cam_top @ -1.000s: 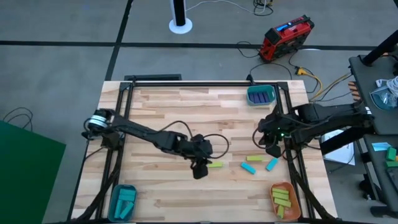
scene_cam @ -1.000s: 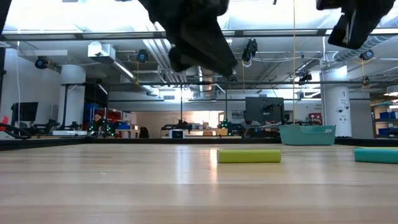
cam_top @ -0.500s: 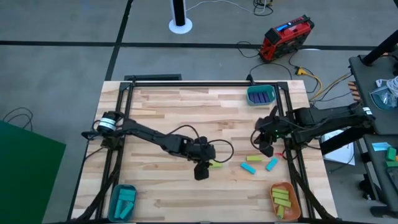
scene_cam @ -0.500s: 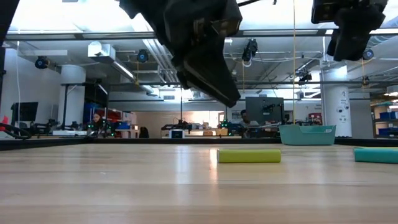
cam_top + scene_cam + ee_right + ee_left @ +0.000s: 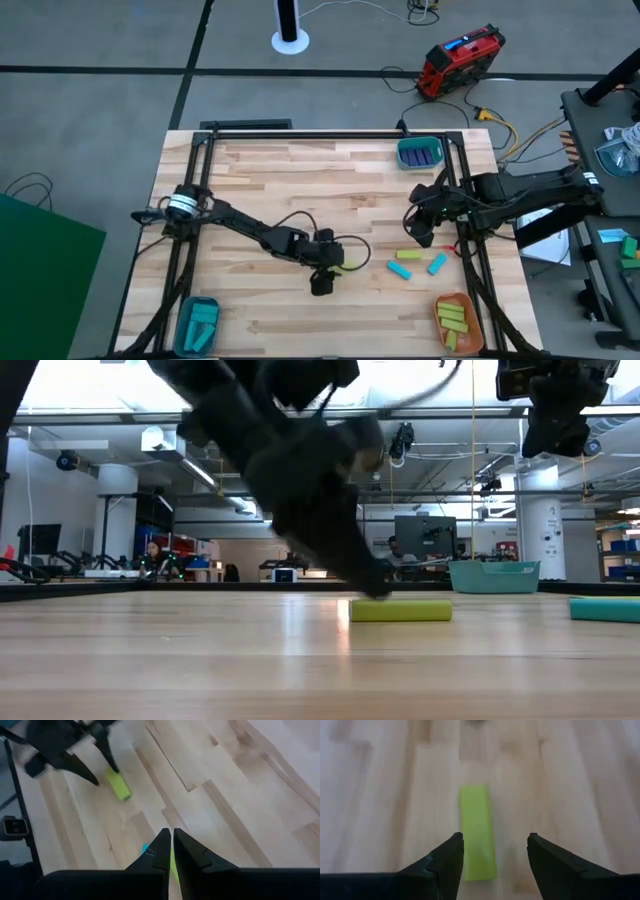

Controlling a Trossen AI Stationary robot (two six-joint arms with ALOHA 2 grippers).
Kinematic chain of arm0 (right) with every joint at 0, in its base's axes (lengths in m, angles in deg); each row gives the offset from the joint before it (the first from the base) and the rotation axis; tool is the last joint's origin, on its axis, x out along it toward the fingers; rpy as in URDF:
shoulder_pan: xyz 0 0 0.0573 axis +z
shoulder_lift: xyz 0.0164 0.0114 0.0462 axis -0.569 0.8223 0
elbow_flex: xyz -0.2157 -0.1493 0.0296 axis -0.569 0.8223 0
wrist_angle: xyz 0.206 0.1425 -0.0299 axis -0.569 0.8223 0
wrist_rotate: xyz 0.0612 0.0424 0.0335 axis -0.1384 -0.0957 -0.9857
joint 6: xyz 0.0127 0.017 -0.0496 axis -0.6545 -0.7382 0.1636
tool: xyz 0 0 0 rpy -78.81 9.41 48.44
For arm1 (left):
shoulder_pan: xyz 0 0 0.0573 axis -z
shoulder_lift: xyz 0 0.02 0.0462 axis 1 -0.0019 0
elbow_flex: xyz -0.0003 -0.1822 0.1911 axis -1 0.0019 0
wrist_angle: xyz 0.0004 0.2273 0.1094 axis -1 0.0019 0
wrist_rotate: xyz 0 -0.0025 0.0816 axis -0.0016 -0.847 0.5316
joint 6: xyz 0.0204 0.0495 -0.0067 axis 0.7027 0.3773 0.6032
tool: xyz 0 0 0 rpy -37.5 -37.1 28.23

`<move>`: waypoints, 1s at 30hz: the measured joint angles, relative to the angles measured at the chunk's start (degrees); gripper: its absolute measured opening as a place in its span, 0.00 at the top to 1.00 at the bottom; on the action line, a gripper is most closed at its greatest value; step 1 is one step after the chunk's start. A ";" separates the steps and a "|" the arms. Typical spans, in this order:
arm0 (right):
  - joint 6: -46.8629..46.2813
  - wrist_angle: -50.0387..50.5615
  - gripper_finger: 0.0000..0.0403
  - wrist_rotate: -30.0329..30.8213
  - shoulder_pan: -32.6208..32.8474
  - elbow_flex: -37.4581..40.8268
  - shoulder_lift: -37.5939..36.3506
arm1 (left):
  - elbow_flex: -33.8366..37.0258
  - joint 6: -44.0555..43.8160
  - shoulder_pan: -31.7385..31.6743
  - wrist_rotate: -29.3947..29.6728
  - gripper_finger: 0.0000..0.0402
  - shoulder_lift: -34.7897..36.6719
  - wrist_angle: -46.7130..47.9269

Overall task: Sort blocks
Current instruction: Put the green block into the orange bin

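A yellow-green block (image 5: 478, 832) lies flat on the wooden table near its middle (image 5: 347, 265) (image 5: 400, 610). My left gripper (image 5: 495, 840) (image 5: 322, 272) is open and low over it. One finger stands on each side of the block's near end, with a gap on the right only. My right gripper (image 5: 169, 837) (image 5: 420, 226) hangs shut and empty above the table's right part. Below it lie a yellow-green block (image 5: 408, 255) and two cyan blocks (image 5: 401, 270) (image 5: 437, 263).
A teal bowl (image 5: 420, 153) holding purple blocks stands at the far right. An orange bowl (image 5: 458, 320) with yellow-green blocks is at the near right corner. A teal bowl (image 5: 198, 322) with cyan blocks is at the near left corner. Bare wood lies left of centre.
My left gripper has come down over the yellow-green block, shifting a little toward the near edge, until its open fingers straddle the block. My right gripper has drifted slightly toward the table's left. The blocks have stayed where they were.
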 joint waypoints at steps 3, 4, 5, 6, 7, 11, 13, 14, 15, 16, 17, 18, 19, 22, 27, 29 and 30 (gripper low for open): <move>-1.08 -1.39 0.97 0.29 0.00 0.00 0.11 | 0.26 0.12 0.00 0.35 0.51 -1.61 -1.98; -1.35 -1.49 0.97 0.45 0.00 0.00 0.16 | 0.20 0.39 -0.02 0.37 0.51 -1.74 -2.78; -1.62 -1.66 0.97 0.71 0.00 0.00 0.31 | 0.10 0.47 -0.02 0.52 0.51 -2.10 -3.68; -1.96 -2.15 0.97 1.16 0.00 0.00 0.35 | -0.01 0.40 -0.01 0.51 0.52 -2.48 -4.34; -2.31 -2.52 0.97 1.35 0.00 0.00 0.38 | -0.01 0.34 0.06 0.47 0.52 -2.99 -4.28; -3.67 -2.91 0.97 1.56 0.00 0.00 0.76 | 0.09 0.19 0.09 0.19 0.57 -4.09 -4.40; -3.82 -3.57 0.97 1.75 0.01 0.02 1.01 | 0.04 0.18 0.06 -0.37 0.60 -4.84 -5.04; -3.81 -4.25 0.97 2.05 0.00 0.02 1.08 | 0.01 0.18 0.04 -0.38 0.61 -4.90 -5.06; -3.82 -4.60 0.97 2.53 0.00 0.02 1.12 | 0.02 0.19 0.04 -0.37 0.63 -5.01 -5.10; -3.80 -4.75 0.97 2.85 0.01 0.02 1.18 | 0.00 0.21 0.04 -0.37 0.65 -5.05 -5.12; -3.71 -5.29 0.97 2.88 0.00 0.02 1.25 | 0.00 0.19 0.03 -0.40 0.67 -5.05 -5.05; -3.67 -5.95 0.97 2.92 0.00 0.02 1.27 | 0.00 0.19 -0.02 -0.47 0.70 -5.07 -4.95; -3.67 -6.12 0.97 2.97 0.00 0.02 1.31 | -0.02 0.19 -0.05 -0.66 0.73 -5.05 -4.78; -4.02 -5.91 0.97 2.96 0.00 0.02 1.60 | -0.11 0.21 -0.02 -0.71 0.81 -4.72 -3.56; -16.95 -5.89 0.97 2.80 0.04 0.20 1.69 | 0.10 2.49 -0.07 -0.75 0.81 -2.78 -0.47; -25.18 -5.74 0.97 2.71 0.57 0.62 1.85 | 0.22 3.99 -0.30 -0.53 0.81 -1.74 0.52; -28.52 -5.85 0.97 2.59 1.04 0.74 2.10 | 0.22 4.73 -0.43 -0.15 0.81 -1.14 0.45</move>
